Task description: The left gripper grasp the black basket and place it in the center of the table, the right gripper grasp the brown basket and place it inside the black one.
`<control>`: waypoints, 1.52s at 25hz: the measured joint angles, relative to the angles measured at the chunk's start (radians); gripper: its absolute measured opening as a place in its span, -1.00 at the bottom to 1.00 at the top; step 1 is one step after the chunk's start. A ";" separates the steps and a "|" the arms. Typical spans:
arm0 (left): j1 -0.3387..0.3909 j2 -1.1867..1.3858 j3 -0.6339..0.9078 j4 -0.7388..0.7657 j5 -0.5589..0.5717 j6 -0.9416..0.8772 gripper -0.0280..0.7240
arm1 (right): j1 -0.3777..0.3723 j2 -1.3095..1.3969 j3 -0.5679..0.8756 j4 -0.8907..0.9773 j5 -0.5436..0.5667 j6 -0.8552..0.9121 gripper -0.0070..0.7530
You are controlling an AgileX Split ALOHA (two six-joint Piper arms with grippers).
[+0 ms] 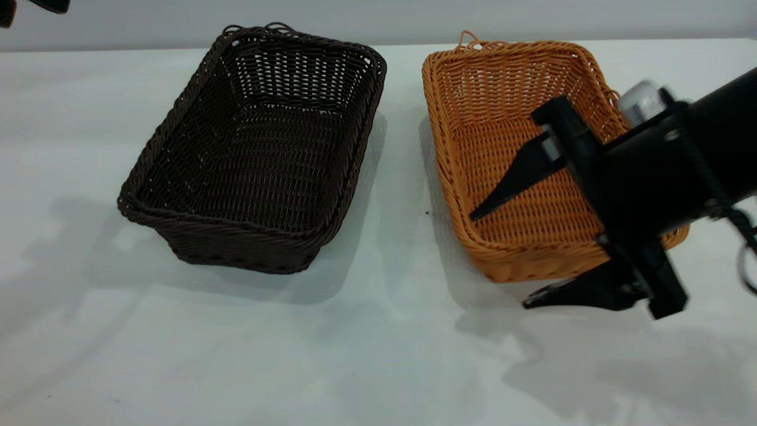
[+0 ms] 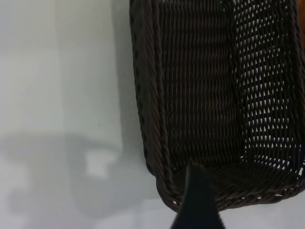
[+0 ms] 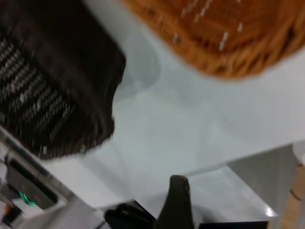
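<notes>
The black basket (image 1: 254, 154) stands on the table (image 1: 378, 355), left of the middle. It also shows in the left wrist view (image 2: 214, 105) and the right wrist view (image 3: 52, 86). The brown basket (image 1: 520, 160) stands to its right, apart from it, and shows in the right wrist view (image 3: 228, 43). My right gripper (image 1: 499, 261) is open and straddles the brown basket's near rim, one finger over the inside and one outside. My left gripper (image 1: 35, 7) is open and empty, high at the far left corner. One of its fingers (image 2: 198, 200) points at the black basket's end wall.
A strip of bare table lies between the two baskets (image 1: 402, 195). The front half of the table is bare. The table's edge (image 3: 248, 164) and dark equipment beyond it show in the right wrist view.
</notes>
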 joint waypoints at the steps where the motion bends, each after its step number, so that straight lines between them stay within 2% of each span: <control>1: 0.000 0.000 0.000 0.000 0.000 0.002 0.38 | 0.000 0.027 -0.021 0.005 0.000 0.018 0.55; 5: 0.000 0.000 0.000 0.000 0.000 0.006 0.38 | 0.000 0.124 -0.096 0.013 -0.028 0.091 0.53; 9: 0.000 0.000 0.000 0.000 0.000 0.007 0.38 | 0.000 0.171 -0.148 0.015 -0.128 0.174 0.53; 17: -0.007 0.098 -0.007 0.000 -0.034 0.018 0.38 | 0.000 0.173 -0.163 0.023 -0.325 0.298 0.43; 20: -0.041 0.182 -0.049 0.000 -0.054 0.022 0.38 | 0.000 0.173 -0.163 0.025 -0.364 0.319 0.36; 27: -0.126 0.393 -0.204 0.037 -0.143 -0.044 0.38 | 0.000 0.173 -0.164 0.027 -0.385 0.324 0.33; 38: -0.189 0.590 -0.340 0.306 -0.216 -0.322 0.34 | 0.000 0.173 -0.164 0.028 -0.384 0.323 0.32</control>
